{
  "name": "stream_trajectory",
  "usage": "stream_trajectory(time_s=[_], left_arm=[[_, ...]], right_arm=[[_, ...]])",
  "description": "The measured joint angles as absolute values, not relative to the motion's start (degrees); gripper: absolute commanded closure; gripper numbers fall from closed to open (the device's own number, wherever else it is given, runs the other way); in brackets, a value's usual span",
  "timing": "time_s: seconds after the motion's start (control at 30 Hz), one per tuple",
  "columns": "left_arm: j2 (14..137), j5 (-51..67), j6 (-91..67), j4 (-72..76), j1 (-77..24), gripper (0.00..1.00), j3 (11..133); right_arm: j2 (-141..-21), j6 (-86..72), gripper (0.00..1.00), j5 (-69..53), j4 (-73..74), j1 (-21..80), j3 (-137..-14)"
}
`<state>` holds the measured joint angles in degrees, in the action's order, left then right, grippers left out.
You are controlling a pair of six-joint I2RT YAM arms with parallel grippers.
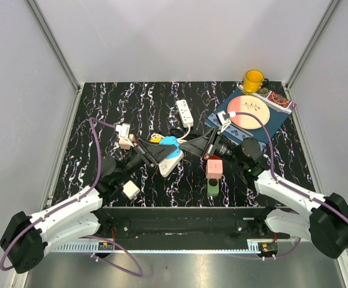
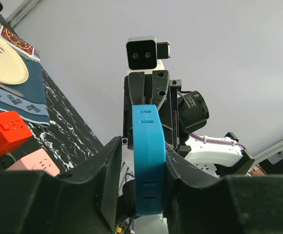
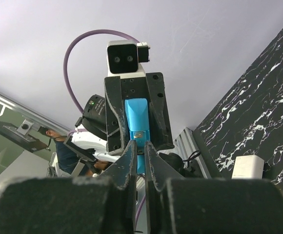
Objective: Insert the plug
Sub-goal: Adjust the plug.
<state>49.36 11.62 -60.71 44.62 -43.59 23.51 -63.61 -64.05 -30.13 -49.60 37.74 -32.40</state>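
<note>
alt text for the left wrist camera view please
Left gripper clamps a blue power strip edge-on, facing the right gripper and its camera. At left, a red socket cube and a pink socket cube sit on the black marbled table.

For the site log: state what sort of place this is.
Probably a robot test cell: plain grey walls, a black marbled table with two arms bolted on, props like a power strip.

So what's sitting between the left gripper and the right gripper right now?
A blue plastic power strip fills that gap: the left gripper clamps its sides, and its far end sits just beyond the fingertips of the right gripper. Both wrist views show it.
</note>
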Motion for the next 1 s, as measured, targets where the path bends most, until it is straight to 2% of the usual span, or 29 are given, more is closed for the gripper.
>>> stream_trajectory(time_s=[0.67,1.0], left_arm=[[48.62,20.23,-60.69,38.52,-38.87,0.68,26.61],[50.72,24.10,-60.99,37.28,-38.83,0.75,27.40]], right_arm=[[-63.61,-62.61,1.00,-34.26,-45.25,36.67,-33.32],[-63.61,-62.37,1.00,-35.09,-44.66,36.62,-33.45]])
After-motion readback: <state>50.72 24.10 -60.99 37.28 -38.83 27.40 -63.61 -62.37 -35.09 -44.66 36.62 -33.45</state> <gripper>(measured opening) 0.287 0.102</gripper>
